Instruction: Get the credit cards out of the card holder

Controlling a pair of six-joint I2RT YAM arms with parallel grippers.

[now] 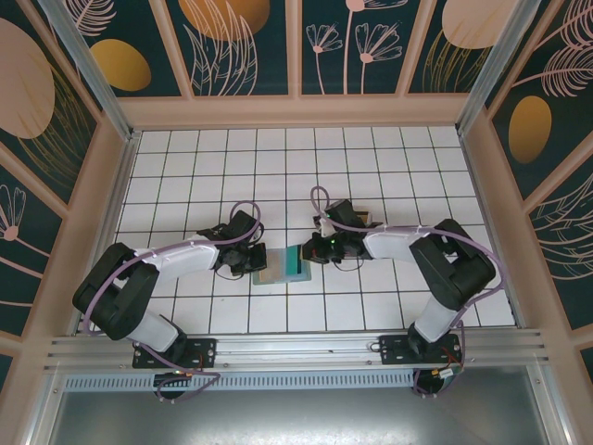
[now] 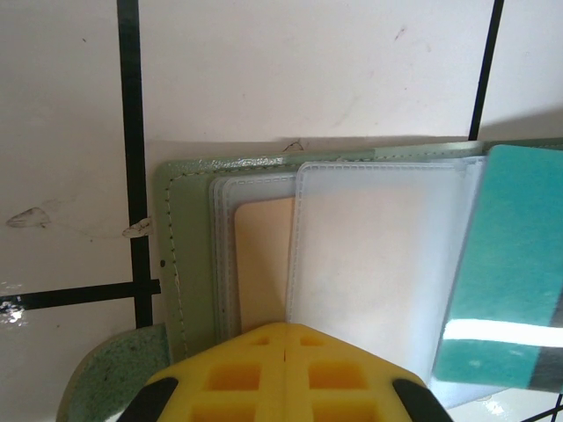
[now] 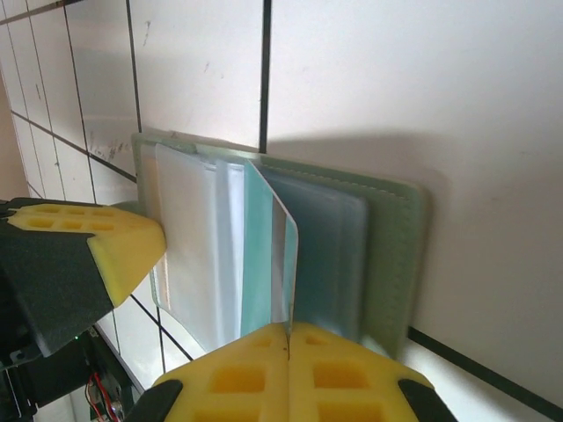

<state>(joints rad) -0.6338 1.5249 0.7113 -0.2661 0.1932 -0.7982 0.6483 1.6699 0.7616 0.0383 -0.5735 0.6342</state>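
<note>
The grey-green card holder (image 1: pixel 270 275) lies open on the tiles between both arms, its clear sleeves fanned out (image 2: pixel 378 264). My right gripper (image 3: pixel 288 332) is shut on a teal card (image 3: pixel 262 255) that stands on edge, part-way out of a sleeve; the same teal card (image 2: pixel 510 272) is at the right of the left wrist view. My left gripper (image 2: pixel 288 338) is shut, its yellow tips resting on the holder's left panel (image 2: pixel 185 237) and sleeves. A pale tan card (image 2: pixel 264 264) sits inside a sleeve there. The red card is out of view.
The white tiled floor (image 1: pixel 371 176) stretches behind the holder. Wooden walls (image 1: pixel 296 111) close in the back and both sides. A metal rail (image 1: pixel 296 348) runs along the near edge by the arm bases.
</note>
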